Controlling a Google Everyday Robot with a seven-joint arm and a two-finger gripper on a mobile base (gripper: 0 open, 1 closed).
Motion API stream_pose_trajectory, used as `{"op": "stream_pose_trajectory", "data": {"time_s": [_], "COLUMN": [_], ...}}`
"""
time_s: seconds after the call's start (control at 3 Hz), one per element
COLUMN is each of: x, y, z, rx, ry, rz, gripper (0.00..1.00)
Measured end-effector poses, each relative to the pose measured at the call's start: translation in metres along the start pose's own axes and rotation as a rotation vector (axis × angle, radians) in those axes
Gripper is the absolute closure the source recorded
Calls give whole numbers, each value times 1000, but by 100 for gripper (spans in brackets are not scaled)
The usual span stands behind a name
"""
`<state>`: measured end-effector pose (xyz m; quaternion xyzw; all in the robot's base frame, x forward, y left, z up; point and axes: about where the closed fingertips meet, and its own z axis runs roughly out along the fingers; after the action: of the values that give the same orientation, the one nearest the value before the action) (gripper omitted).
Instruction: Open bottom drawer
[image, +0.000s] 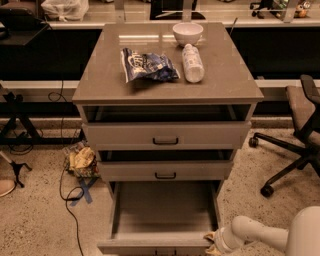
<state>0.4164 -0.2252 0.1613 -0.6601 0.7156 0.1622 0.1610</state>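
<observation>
Cabinet (100, 75) sits center frame. Bottom drawer (165, 210) is well out toward the near edge, inside bare: job looks approx done. Gripper (212, 243) is at its near right corner, off-center; it's partly open; can't tell if it's gripping the drawer or opening. Risks: a corner pull could rack the drawer sideways & jam it. Pull too far and it may leave its rails.

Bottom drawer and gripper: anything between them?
Nothing, going by the camera view. The gripper sits right at the front right corner of the pulled-out bottom drawer, with no object and no visible gap between them.
</observation>
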Motion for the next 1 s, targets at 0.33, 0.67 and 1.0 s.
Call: {"op": "stream_pose_trajectory", "data": {"time_s": [0.33, 0.67, 1.0], "x": [-1, -1, -14], "y": [2, 3, -5], "z": [2, 3, -24], "rx": [-3, -7, 1], "ry": [-2, -3, -25], "rz": [0, 0, -35], "gripper": [36, 13, 0]}}
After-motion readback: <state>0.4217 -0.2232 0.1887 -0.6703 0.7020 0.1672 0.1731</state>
